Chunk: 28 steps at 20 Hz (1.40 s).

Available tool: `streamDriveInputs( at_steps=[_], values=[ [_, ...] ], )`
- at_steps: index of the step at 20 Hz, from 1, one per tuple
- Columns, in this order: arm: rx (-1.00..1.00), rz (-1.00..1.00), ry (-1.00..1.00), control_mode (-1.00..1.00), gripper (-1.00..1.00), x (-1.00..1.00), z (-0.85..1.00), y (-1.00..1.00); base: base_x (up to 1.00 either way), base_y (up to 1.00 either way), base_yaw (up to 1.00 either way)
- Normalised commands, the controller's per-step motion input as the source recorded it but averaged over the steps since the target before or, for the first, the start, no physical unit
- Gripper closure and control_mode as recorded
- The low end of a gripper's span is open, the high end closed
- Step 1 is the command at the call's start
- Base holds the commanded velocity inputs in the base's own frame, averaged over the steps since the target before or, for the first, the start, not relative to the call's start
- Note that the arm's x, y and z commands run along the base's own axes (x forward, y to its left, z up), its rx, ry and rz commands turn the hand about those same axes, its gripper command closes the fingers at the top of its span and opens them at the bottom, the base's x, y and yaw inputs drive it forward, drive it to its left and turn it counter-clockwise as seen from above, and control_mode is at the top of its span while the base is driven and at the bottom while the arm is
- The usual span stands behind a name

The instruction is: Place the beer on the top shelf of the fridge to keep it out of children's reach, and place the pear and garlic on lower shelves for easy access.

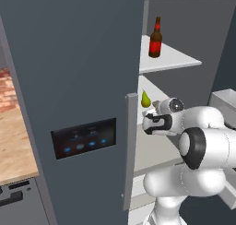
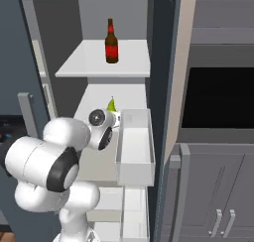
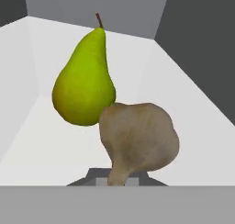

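With the beer (image 2: 111,40) standing on the fridge's top shelf (image 2: 130,67) at upper centre, the claw (image 3: 117,178) pinched the garlic (image 3: 139,142) just before the pear (image 3: 85,81) on a lower shelf (image 3: 41,149), so releasing seemed next.

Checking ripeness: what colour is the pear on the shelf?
Yellow-green, with a brown stem; the pear shows best in the hand view.

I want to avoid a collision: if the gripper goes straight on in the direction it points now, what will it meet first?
Probably the garlic, which sits directly ahead of the gripper and may already be held. Just behind it stands the pear on a lower shelf; depth between them is unclear.
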Motion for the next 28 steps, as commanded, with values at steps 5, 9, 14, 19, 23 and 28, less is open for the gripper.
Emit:
streamDriveInputs(
  at_steps=[5, 9, 14, 19, 23, 28],
  values=[
    [0.02, 0.00, 0.00, -1.00, 1.00, 0.65, -0.04, -0.02, 0.00, 0.00, 0.00],
    [0.03, 0.00, 0.00, -1.00, 1.00, 0.62, -0.11, -0.15, 0.00, 0.00, 0.00],
    [0.03, 0.00, 0.00, -1.00, 1.00, 0.53, -0.09, -0.18, 0.00, 0.00, 0.00],
    [0.00, 0.02, 0.00, -1.00, -1.00, 0.01, 0.00, -0.18, 0.00, 0.00, 0.00],
    [0.00, 0.02, 0.00, -1.00, -1.00, -0.09, 0.00, -0.21, 0.00, 0.00, 0.00],
    [0.00, 0.01, 0.00, -1.00, -1.00, -0.42, 0.18, -0.13, 0.00, 0.00, 0.00]
  ],
)
